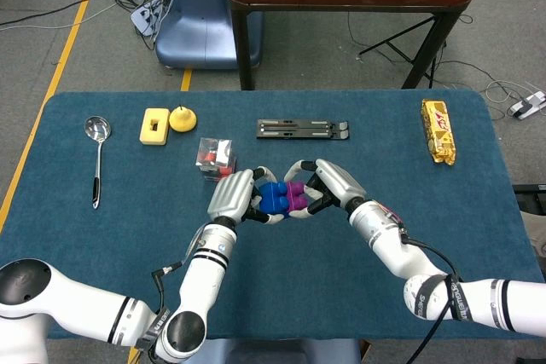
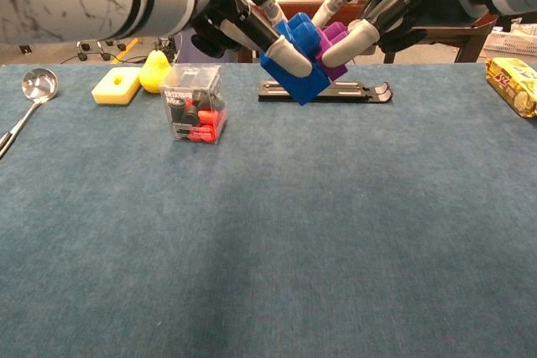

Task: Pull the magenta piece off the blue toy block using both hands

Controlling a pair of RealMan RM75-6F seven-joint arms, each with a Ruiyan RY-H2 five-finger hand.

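Plainly, both parts are small, rigid moulded plastic: light, stiff and smooth-faced, likely held together only by the friction of their studs, so I judge they will part with a short firm pull or a slight twist, and could slip if pinched on the glossy flat faces alone. The best hold looks to be across opposite side walls of each part, well clear of the seam.

On the left, the robot's left hand [image 2: 243, 18] grasps the blue plastic toy block [image 2: 292, 73], fingers wrapped over its top and near face; the block is tilted and held up off the dark blue cloth-covered table [image 2: 268, 241], above its middle. The magenta plastic piece [image 2: 329, 46] sits joined to the block's right side, still attached. The right hand [image 2: 394, 2] clasps that piece, one finger [image 2: 348, 39] lying across its front, the rest curled over its top. In the head view the two hands meet with the joined toy between them.
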